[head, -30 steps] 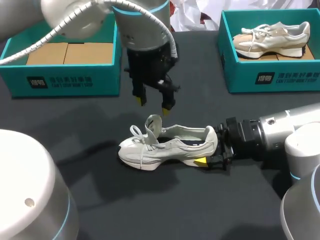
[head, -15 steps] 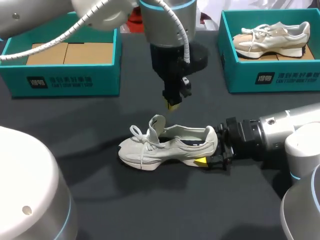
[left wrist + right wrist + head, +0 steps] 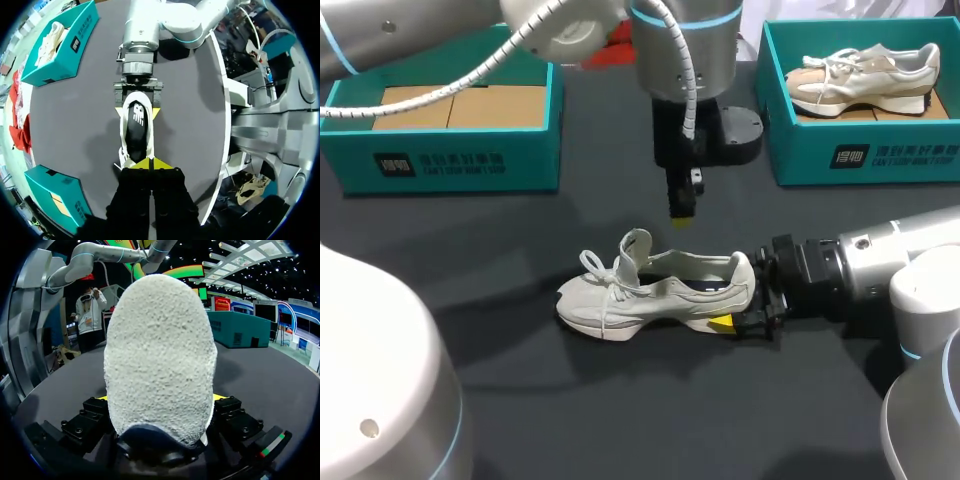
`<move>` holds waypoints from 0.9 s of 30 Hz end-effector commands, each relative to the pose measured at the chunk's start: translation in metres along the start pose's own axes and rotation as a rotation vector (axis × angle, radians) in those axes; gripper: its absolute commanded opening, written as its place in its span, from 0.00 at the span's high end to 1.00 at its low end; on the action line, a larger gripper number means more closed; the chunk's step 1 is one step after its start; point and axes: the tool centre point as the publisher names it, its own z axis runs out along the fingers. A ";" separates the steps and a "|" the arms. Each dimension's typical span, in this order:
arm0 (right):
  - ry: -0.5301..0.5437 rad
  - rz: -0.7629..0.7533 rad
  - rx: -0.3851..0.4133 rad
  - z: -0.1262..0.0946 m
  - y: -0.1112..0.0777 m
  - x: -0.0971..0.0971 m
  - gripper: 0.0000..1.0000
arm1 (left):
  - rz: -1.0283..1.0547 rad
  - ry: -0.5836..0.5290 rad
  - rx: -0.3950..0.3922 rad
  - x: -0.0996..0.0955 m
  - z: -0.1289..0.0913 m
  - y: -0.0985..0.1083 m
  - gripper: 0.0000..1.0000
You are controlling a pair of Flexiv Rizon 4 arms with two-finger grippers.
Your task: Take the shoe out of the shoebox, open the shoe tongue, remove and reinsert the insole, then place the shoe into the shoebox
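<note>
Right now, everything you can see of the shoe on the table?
The shoe is off-white, with a mesh-looking upper, thick pale sole, white laces, a raised tongue and a dark lining. It stands upright on the dark table. The right claw clamps its heel from both sides. The shut left claw hangs above it, apart.

The left gripper point(image 3: 150, 164) has its yellow tips pressed together; the shoe point(image 3: 136, 131) lies just ahead, far heel clamped by the right gripper point(image 3: 137, 111).
</note>
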 end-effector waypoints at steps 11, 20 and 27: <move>-0.001 0.001 0.005 0.001 -0.001 0.000 1.00 | 0.015 -0.046 0.009 -0.003 0.028 -0.007 1.00; -0.001 0.001 0.005 0.001 -0.001 0.000 1.00 | 0.040 -0.038 -0.001 -0.015 0.080 -0.028 1.00; -0.001 0.001 0.005 0.001 -0.001 0.000 1.00 | 0.088 -0.021 -0.035 -0.020 0.090 -0.031 1.00</move>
